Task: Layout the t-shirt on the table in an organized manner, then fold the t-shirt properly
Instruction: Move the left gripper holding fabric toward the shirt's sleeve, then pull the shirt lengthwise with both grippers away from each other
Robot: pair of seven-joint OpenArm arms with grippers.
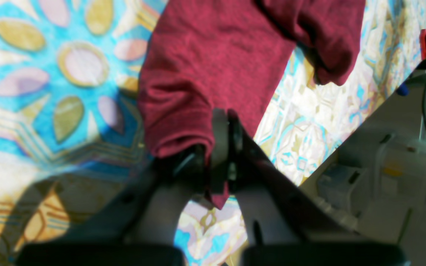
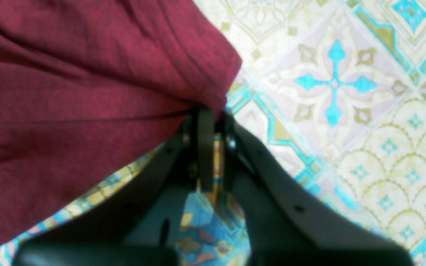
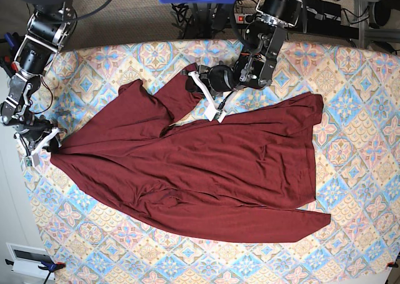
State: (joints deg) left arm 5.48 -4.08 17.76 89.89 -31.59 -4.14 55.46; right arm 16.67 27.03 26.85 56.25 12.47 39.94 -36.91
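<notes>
The fingers (image 1: 218,136) of the left gripper (image 1: 223,147) are pinched together on a rolled edge of the t-shirt (image 3: 187,171), a tip of maroon cloth poking out below them. The right gripper (image 2: 211,147) is likewise clenched on a bunched corner of the garment. The t-shirt is plain dark maroon, thin and soft, with no print. It lies on the table (image 3: 350,127), spread wide across its middle in long shallow creases that run from the right gripper's corner at the table's edge towards the far hem. One sleeve (image 3: 181,90) is folded up towards the left gripper, near the table's far side. The table's cloth shows blue, pink and cream medallions around the garment.
</notes>
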